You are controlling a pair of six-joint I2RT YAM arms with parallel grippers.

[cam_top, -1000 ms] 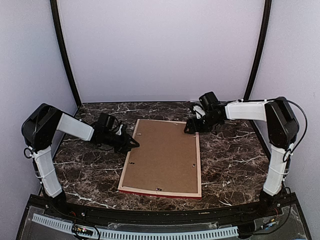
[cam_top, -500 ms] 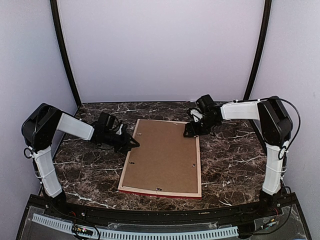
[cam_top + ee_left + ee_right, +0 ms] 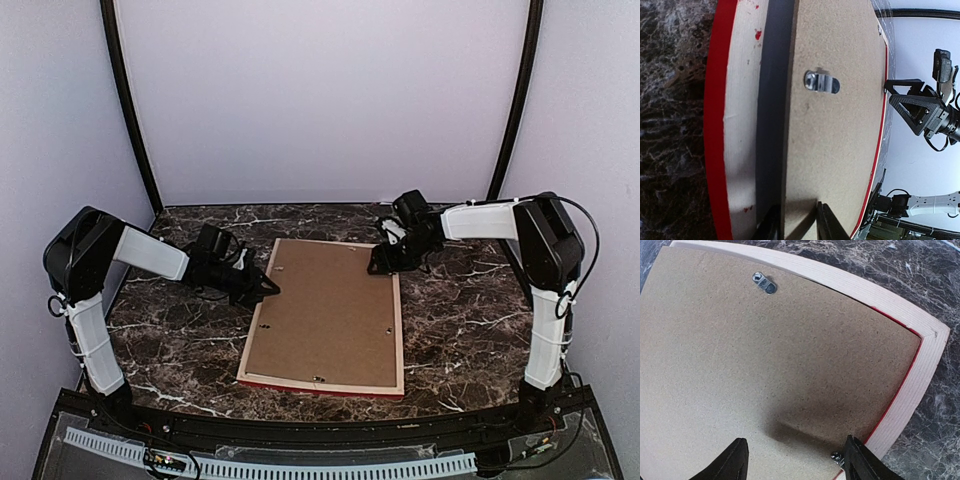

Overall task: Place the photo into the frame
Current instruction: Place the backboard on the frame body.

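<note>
Lying face-down, frame (image 3: 399, 330) long axis near-far.
Its backing board (image 3: 325, 310) edge pinched by left gripper (image 3: 272, 289); right gripper (image 3: 377, 265) spread wide.

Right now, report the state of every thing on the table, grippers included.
frame: face down, flat on the table.
backing board: sitting in the frame, left edge lifted slightly.
left gripper: shut on the backing board's left edge.
right gripper: open, over the board's far right corner.

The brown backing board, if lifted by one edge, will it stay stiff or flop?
The backing board looks like flat pressed fibreboard, so probably stiff, not floppy. It seems thin, so likely light. Its matte, grainy face should not be slippery.
</note>
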